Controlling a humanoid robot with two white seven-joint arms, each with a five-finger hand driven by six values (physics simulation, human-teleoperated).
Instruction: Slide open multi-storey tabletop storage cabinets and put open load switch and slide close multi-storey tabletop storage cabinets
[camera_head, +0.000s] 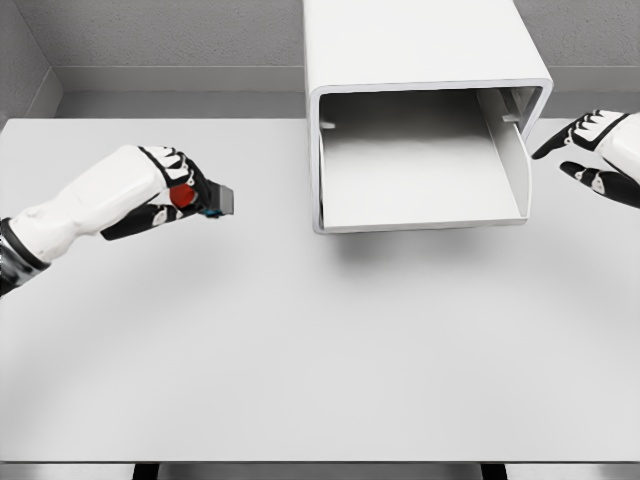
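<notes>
A white storage cabinet (420, 60) stands at the back of the table, right of the middle. Its drawer (425, 222) is slid out toward me and shows an empty tray. My left hand (190, 195) hovers over the table's left side, well left of the drawer. Its fingers are curled around the load switch (205, 197), a small dark block with a red knob and a blue spot. My right hand (585, 150) floats just right of the drawer's side wall, fingers spread and holding nothing.
The white table (320, 350) stretches from the grey back wall to the front edge near the bottom of the picture. The cabinet body rises past the top of the frame.
</notes>
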